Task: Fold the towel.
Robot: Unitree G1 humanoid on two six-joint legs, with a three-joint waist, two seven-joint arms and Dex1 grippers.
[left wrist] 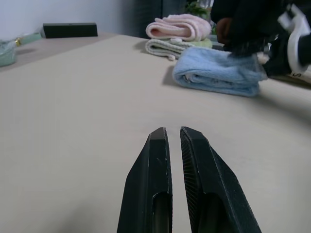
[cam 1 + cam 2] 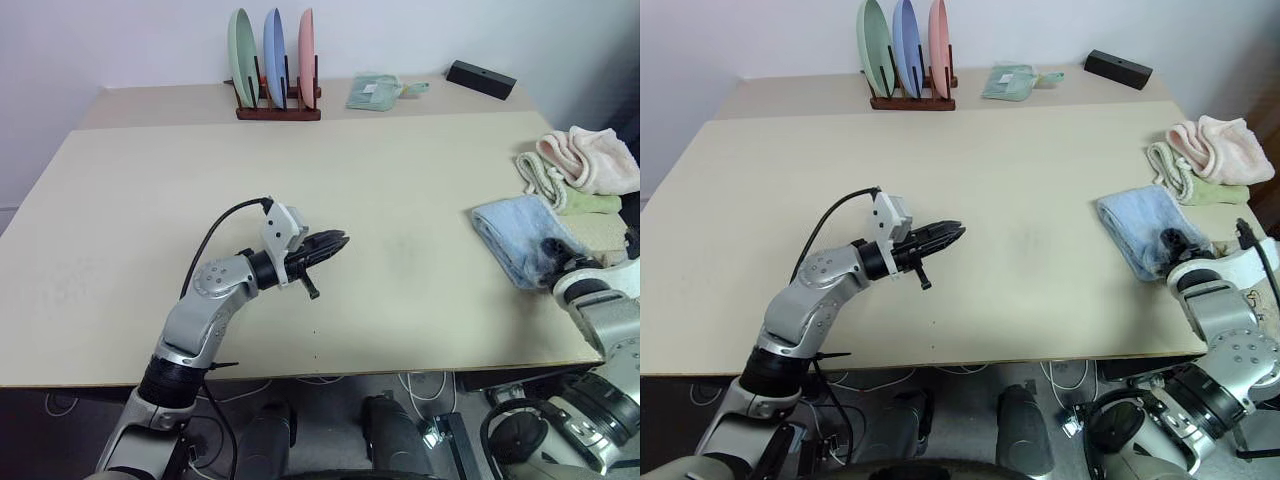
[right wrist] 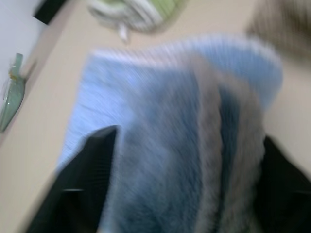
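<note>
Towel (image 2: 515,235): light blue terry cloth, folded into a thick, compact rectangle with rounded, layered folds along its long side. It lies flat on the table's right part, near the right edge.
Towel's look up close: in the right wrist view the blue pile fills the space between the two black fingers, with a greyish band running across it.
Right gripper (image 3: 187,187): at the towel's near end, its fingers spread wide to either side of the cloth. The jaws stand released around the towel, not pinching it.
Pink towel (image 2: 592,158): bundled, just behind the blue one, by the right edge.
Green cloth (image 2: 560,190): striped, pale, tucked under and beside the pink bundle, close to the towel's far end.
Left gripper (image 2: 335,243): over the table's middle, well apart from the towel, pointing toward it. Its jaws are clenched with only a thin slit between them, holding nothing.
Table (image 2: 300,180): pale beige.
Plate rack (image 2: 277,95): at the back, with three upright plates.
Mint cloth (image 2: 375,92): folded, right of the rack.
Black box (image 2: 481,78): at the far right corner.
</note>
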